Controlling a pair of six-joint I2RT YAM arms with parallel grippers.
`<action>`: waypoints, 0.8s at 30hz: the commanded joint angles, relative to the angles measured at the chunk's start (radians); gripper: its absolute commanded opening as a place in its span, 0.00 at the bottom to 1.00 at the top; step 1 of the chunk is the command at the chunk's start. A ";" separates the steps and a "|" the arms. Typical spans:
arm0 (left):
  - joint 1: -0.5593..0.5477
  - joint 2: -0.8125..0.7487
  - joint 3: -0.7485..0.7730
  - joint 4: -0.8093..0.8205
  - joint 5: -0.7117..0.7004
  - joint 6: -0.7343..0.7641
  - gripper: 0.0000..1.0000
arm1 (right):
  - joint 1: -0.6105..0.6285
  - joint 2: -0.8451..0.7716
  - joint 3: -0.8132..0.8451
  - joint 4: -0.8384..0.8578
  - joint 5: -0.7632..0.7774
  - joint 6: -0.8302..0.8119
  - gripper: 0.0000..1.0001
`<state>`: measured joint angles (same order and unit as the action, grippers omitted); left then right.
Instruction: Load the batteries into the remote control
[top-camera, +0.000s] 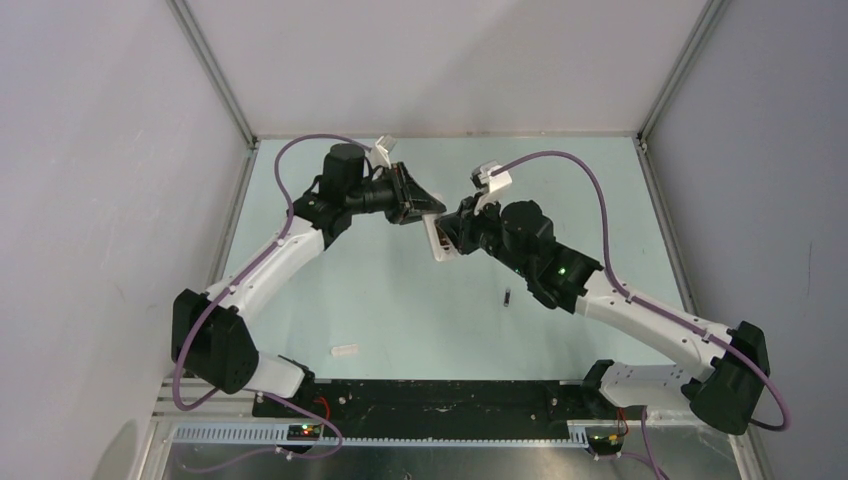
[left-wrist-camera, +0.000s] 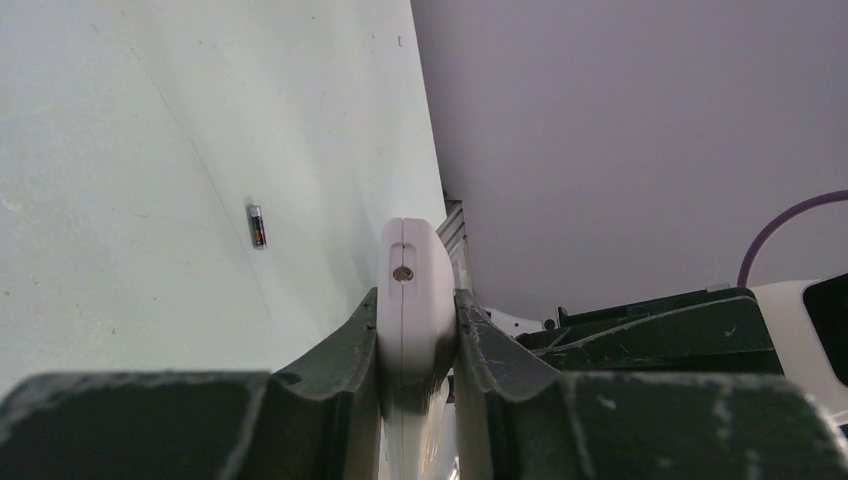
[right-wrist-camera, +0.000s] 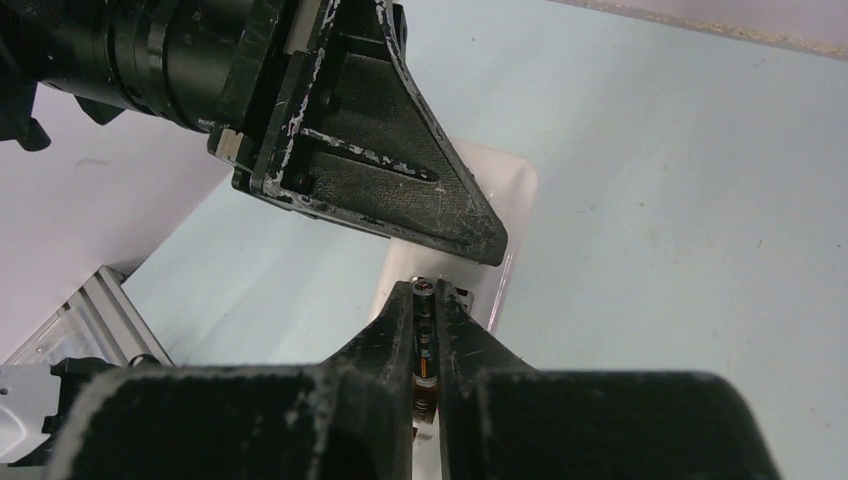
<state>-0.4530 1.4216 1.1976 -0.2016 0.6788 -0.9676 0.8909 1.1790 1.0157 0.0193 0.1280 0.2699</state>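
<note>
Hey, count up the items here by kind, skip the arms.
Batteries: 2, loose battery on table, held battery in right gripper
Remote: 1, in left gripper
Cover strip: 1
Total: 4

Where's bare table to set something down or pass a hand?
Widest bare stretch of pale green table: near side, between small flat white cover strip and loose dark slim battery. Crowded mid-table, where left gripper and right gripper meet at the slim white remote.

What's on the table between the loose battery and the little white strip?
Nothing; in the top view that stretch of table between the loose battery and the white strip is bare.
</note>
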 joint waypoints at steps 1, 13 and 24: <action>0.004 -0.013 0.000 0.010 -0.009 0.037 0.00 | 0.015 0.001 -0.009 0.006 0.023 -0.030 0.10; 0.014 -0.006 0.006 -0.016 -0.022 0.069 0.00 | 0.018 0.025 -0.011 -0.015 0.021 -0.023 0.18; 0.017 0.005 0.009 -0.041 -0.025 0.095 0.00 | 0.007 0.012 -0.011 -0.011 0.003 0.006 0.34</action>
<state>-0.4427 1.4220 1.1969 -0.2504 0.6571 -0.9035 0.9009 1.2041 1.0080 -0.0006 0.1318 0.2623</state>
